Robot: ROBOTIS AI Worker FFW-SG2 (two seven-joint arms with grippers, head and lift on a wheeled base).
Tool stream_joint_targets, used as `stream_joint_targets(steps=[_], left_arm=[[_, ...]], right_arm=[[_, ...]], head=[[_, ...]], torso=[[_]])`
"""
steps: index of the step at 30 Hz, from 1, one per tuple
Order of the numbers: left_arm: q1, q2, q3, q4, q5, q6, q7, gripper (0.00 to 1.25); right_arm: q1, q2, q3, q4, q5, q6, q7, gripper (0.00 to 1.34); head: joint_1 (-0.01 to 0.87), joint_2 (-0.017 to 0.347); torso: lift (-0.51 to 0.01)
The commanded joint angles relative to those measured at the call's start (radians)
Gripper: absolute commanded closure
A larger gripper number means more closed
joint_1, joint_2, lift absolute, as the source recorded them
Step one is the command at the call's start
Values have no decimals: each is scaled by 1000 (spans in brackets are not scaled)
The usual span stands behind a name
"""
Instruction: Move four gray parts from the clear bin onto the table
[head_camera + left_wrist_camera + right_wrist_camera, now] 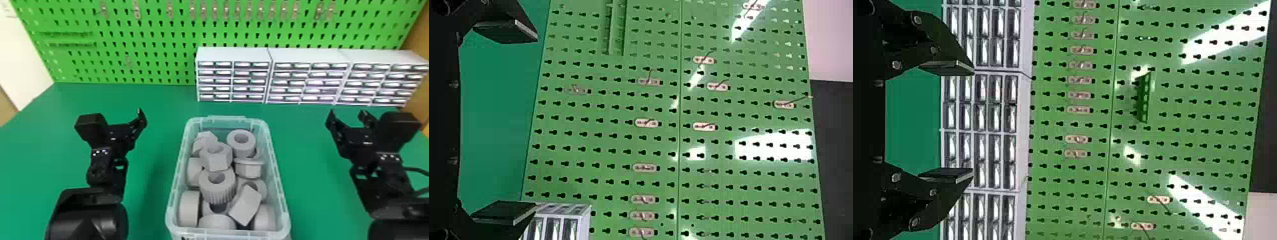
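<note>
Two empty black grippers stood open, the left gripper [126,132] wide and the right gripper [347,113] partly, each with two flat fingers parted, on either side of one clear bin [277,178] on the green table [150,198]. Inside the bin, at least eleven gray parts [218,188] lay heaped, some upright, some tilted, their overlap hiding the exact total; a ribbed ring and a six-sided nut sat near the middle. Beyond stood three white drawer cabinets [232,54], side by side, before one green pegboard [159,57] bearing a row of metal hooks.
</note>
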State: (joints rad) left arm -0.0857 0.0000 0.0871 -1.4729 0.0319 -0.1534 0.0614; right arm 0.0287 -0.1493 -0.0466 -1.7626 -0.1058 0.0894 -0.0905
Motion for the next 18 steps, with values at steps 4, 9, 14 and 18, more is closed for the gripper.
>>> stream_joint_targets(steps=[4,9,14,18], left_arm=[[-2,-3,-3,0,3,0,0,98],[-2,-3,-4,2,9,-2,0,98],[-3,-3,-3,2,11,0,0,98],[-3,-3,-3,2,11,0,-2,98]], right_arm=[[2,-1,-3,0,0,0,0,533],[0,1,-4,0,0,0,0,533],[0,1,-7,-2,0,0,0,533],[2,1,-7,-3,0,0,0,533]], head=[[693,72],[693,72],[693,72],[693,72]], torso=[[-52],[-52],[-52],[-52]])
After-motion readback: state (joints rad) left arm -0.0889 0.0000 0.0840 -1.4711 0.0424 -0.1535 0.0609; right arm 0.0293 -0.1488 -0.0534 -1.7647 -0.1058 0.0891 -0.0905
